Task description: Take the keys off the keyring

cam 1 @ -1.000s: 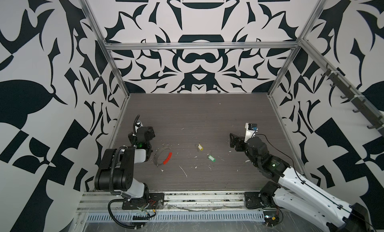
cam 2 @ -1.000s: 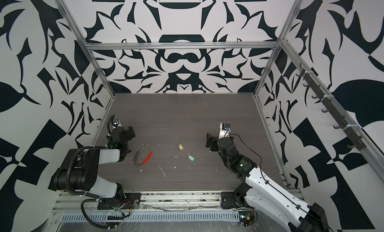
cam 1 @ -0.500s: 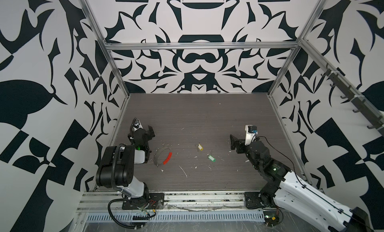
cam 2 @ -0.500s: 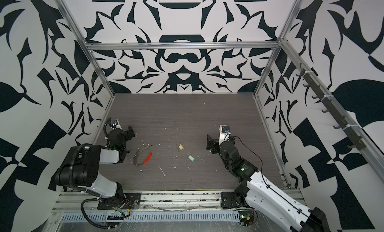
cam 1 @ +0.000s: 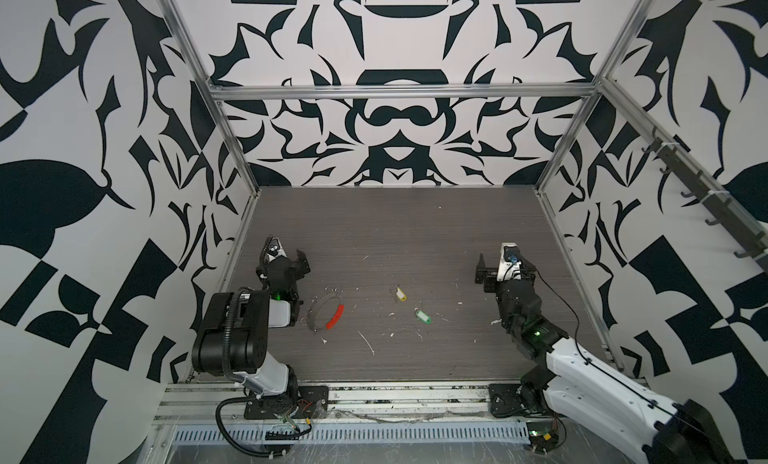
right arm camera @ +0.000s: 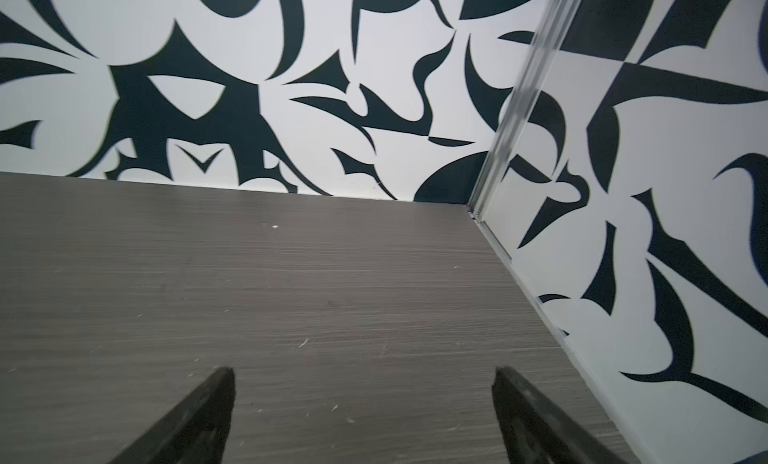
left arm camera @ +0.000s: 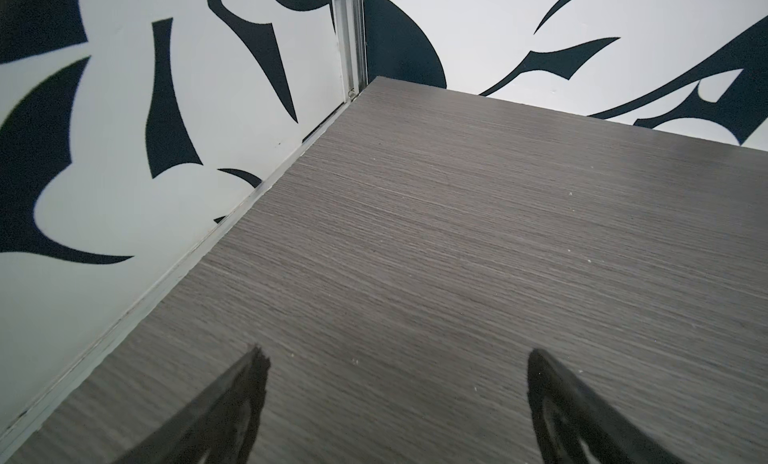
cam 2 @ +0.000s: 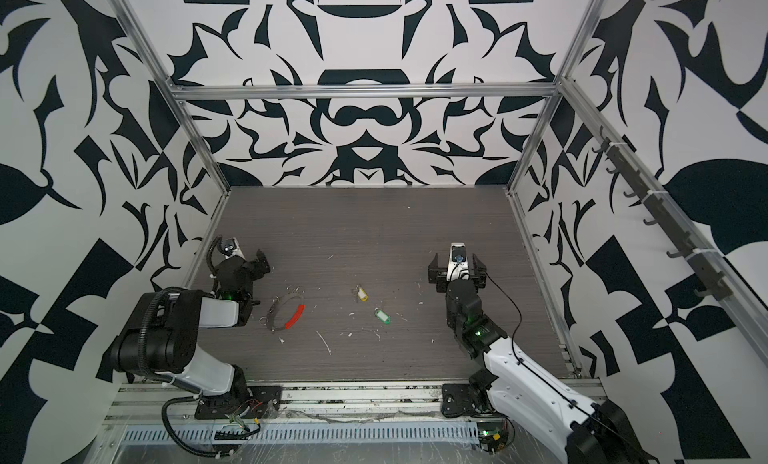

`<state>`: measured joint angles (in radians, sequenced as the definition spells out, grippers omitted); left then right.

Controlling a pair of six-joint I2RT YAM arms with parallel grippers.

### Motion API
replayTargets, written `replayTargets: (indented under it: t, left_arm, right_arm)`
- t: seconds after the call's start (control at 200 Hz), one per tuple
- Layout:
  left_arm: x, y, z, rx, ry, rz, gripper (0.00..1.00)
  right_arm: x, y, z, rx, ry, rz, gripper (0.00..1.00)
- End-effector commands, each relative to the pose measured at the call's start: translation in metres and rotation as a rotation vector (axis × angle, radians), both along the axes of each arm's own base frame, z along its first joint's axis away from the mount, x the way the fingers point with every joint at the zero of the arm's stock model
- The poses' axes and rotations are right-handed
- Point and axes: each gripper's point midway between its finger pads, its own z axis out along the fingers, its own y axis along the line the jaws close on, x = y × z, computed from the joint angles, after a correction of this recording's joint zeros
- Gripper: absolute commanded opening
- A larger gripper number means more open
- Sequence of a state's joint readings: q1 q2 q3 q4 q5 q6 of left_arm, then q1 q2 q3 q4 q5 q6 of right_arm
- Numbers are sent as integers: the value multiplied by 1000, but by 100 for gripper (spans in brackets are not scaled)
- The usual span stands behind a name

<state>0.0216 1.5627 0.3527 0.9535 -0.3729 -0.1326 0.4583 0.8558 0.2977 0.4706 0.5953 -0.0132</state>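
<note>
**Gripper state.** My left gripper [cam 1: 286, 263] is fully released. In the left wrist view its two black tapered fingers [left arm camera: 239, 399] stand wide apart with only bare board between them, and they grasp nothing. My right gripper [cam 1: 505, 271] is likewise spread wide. Its black fingers [right arm camera: 208, 412] frame bare board in the right wrist view, and nothing is held.

**Gripper position.** In both top views, each gripper is over the dark grey wood-grain tabletop [cam 1: 374, 225] on its own side, close to the patterned side wall. Both are well apart from the task items.

**Task items.**
- The keyring [cam 1: 335, 316] is a large thin dark-grey hoop with a red curved plastic segment. It lies flat on the tabletop just beside my left arm. Small silver split rings [cam 1: 332, 291] are strung along it.
- The yellow tag [cam 1: 400, 294] is a small oblong plastic key tag with a pale label window. It lies on the tabletop to the right of the hoop, apart from it.
- The green tag [cam 1: 423, 316] is of the same shape. It lies near the yellow tag, closer to the front edge and also apart from the hoop.

**Surface condition.** Small white scraps [cam 1: 368, 343] are scattered on the tabletop around these items.
</note>
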Motion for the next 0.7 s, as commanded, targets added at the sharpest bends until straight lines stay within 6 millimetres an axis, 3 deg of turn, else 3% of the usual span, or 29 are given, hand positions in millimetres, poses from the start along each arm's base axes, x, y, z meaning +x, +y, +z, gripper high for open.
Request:
replayTargets:
  t: [0.0,0.06,0.205,0.53,0.695]
  left_arm:
    - [1,1,5,-3,-26,0,100]
    - [1,1,4,-3,-25,-1,99]
    - [1,1,4,-4,-26,1,100]
    - [1,1,5,-3,-28,-1,100]
    - [1,1,4,-4,-26,-1,99]
  right_arm:
    - [21,-13,-2,-52,-27,7,99]
    - [29,-29,-18,-37,11,-56,99]
    - [42,-43,-52,35,65,-50,99]
    - [63,-51,-106,83,132,-27,99]
    - [74,-50,-111,86,187,-16,99]
